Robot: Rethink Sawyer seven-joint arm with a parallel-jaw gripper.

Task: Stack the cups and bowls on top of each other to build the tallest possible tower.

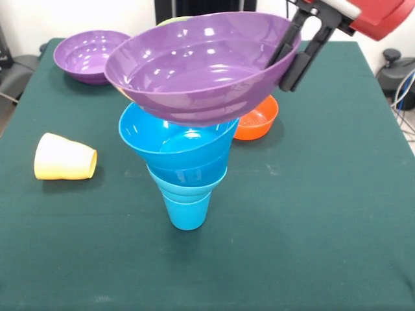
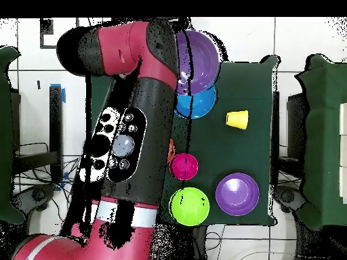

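Observation:
My gripper is shut on the right rim of a large purple bowl, with one finger inside the rim and one outside. The bowl tilts over the tower, a sky-blue cup with blue bowls nested into its mouth. The purple bowl's base is above the top blue bowl's mouth; it does not rest there yet. In the overhead view the purple bowl overlaps the blue bowl. The pale yellow cup lies on its side at the left.
A second purple bowl stands at the back left and an orange bowl behind the tower. The overhead view shows a pink-red bowl, a lime green bowl and the yellow cup on the green table.

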